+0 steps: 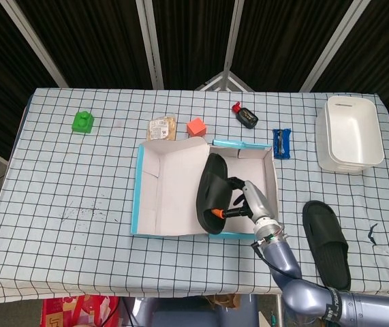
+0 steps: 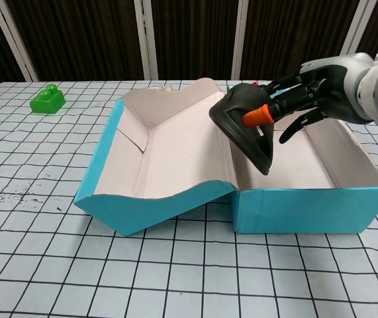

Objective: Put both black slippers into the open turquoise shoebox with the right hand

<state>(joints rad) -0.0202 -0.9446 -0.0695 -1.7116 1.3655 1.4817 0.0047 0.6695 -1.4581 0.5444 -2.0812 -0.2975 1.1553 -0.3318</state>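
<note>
Black slipper (image 2: 245,126) tilted over the turquoise shoebox (image 2: 301,205), held by the right robot hand (image 2: 308,99) — second slipper (image 1: 325,246) shows lower right, head view only.
</note>
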